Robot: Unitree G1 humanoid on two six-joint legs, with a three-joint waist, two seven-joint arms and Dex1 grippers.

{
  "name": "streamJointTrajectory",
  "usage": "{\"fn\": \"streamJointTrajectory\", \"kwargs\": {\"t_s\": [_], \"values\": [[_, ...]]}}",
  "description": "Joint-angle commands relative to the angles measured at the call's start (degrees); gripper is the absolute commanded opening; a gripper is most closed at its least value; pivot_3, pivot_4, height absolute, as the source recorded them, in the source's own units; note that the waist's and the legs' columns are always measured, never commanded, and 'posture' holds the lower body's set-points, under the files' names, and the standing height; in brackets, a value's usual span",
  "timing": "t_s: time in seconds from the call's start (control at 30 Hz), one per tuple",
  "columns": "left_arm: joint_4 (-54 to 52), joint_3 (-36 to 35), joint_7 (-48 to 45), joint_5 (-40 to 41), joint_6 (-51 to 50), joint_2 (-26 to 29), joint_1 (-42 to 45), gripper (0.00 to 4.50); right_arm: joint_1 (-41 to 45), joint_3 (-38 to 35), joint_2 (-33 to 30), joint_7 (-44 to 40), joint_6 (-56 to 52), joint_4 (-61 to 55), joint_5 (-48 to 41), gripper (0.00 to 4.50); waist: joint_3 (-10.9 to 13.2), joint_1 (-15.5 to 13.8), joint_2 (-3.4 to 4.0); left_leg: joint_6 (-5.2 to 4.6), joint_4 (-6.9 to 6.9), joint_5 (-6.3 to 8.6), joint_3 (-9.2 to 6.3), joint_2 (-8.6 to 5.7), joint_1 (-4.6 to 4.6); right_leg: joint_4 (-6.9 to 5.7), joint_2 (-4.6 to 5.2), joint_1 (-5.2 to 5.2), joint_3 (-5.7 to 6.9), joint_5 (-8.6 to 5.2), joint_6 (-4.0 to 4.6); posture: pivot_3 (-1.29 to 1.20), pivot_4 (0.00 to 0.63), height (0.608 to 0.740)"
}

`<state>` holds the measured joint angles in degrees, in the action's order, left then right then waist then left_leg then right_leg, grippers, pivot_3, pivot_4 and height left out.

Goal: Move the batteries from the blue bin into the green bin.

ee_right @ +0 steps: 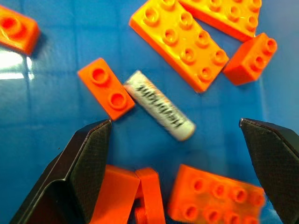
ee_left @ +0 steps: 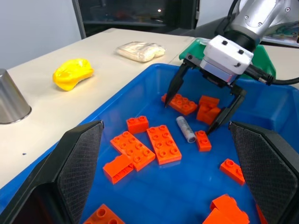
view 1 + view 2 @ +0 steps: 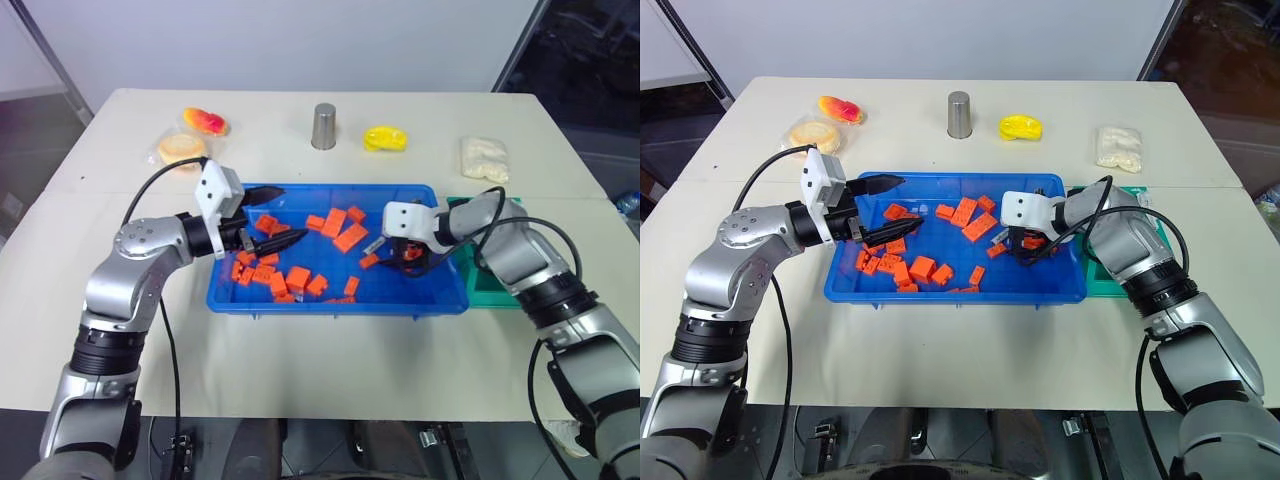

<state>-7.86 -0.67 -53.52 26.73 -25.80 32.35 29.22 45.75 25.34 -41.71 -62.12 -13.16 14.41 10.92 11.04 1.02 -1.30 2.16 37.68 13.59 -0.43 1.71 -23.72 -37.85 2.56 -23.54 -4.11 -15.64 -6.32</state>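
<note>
- Looking nearest you, your right gripper (image 2: 202, 108) hangs spread wide inside the blue bin (image 3: 300, 302), grasping nothing.
- 1 battery (image 1: 159, 112) lies just under it among orange toy blocks (image 2: 164, 143), touching a small 2-stud block (image 1: 106, 88).
- Your left gripper (image 3: 268, 214) hovers released over the bin's left end.
- The green bin (image 3: 490, 290) sits against the blue bin's right side.
- Beyond stands a steel cup (image 3: 323, 126).

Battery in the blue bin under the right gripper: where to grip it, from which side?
Grip the battery across its middle, coming from straight above with the open right gripper. It lies flat on the blue bin floor, so only its round sides are free. One end touches a small orange block; put the fingers on the long sides, clear of that end.
</note>
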Motion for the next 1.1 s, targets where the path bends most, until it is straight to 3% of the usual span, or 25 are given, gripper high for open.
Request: {"fn": "streamJointTrajectory", "kwargs": {"t_s": [0.03,0.3,0.57,0.87,1.1], "values": [[-2.1,-0.5,0.0,0.1,1.0,0.4,0.2,4.50,-0.2,1.6,-1.4,-0.3,3.9,3.2,4.1,4.48,0.0,0.0,0.00,-0.02,-0.04,0.01,0.00,0.00,0.14,0.06,0.00,0.15,0.00,0.00,0.00,0.00,0.150,0.740],[-1.8,-0.2,0.0,0.0,1.1,0.1,0.8,4.50,4.1,4.3,-0.2,3.8,17.2,12.0,13.1,4.48,0.0,0.2,0.00,-0.01,-0.23,0.01,0.01,0.01,0.37,0.19,0.01,0.34,0.00,0.00,0.00,0.00,0.150,0.740],[-2.4,-0.5,0.5,0.0,1.1,0.2,0.1,4.50,3.9,3.2,2.5,0.9,19.5,12.1,12.1,4.48,0.0,0.2,-0.04,-0.01,-0.25,0.01,0.01,0.01,0.39,0.20,0.01,0.37,-0.01,0.00,0.00,0.00,0.150,0.740],[-2.5,-0.7,1.1,0.1,1.2,0.2,-0.5,4.50,1.6,1.9,1.8,-8.5,24.5,7.9,7.3,4.48,0.0,0.2,-0.04,-0.01,-0.32,0.01,0.01,0.02,0.40,0.23,0.01,0.36,-0.01,0.00,0.00,0.00,0.150,0.740],[-2.0,-0.5,1.2,0.1,1.6,-0.2,-0.4,4.50,3.3,2.4,3.0,-8.1,28.0,11.9,9.2,4.48,0.0,0.2,-0.04,-0.01,-0.33,0.01,0.01,0.02,0.41,0.25,0.01,0.37,0.00,0.00,0.00,0.00,0.150,0.740]]}}
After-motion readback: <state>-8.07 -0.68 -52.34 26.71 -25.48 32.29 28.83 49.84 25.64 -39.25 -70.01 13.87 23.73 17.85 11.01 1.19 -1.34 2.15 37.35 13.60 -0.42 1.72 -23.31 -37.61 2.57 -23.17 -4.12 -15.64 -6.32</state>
